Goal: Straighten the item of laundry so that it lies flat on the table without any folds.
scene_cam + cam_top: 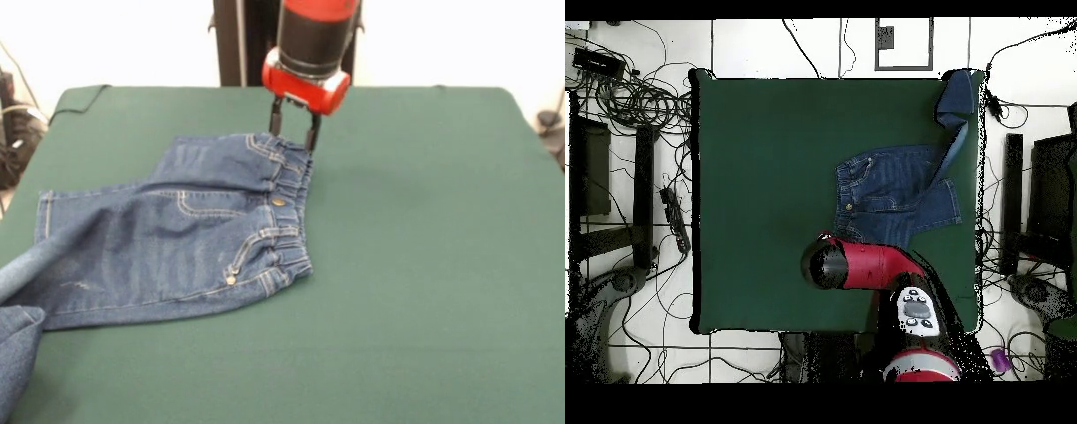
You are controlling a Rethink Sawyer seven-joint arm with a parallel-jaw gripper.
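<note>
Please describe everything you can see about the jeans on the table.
The jeans are small, of blue denim with tan stitching and faded patches. The gathered waistband points to the table's middle; the legs run to one edge, where one leg is folded over and hangs off. The gripper stands at the waistband's far corner, fingers apart, held above it without touching.

The small pair of blue denim jeans with tan stitching and a gathered elastic waistband [177, 238] lies at the left centre of the front view on the large dark green felt-covered table [424, 247], its legs folded and trailing off the lower-left edge.
</note>
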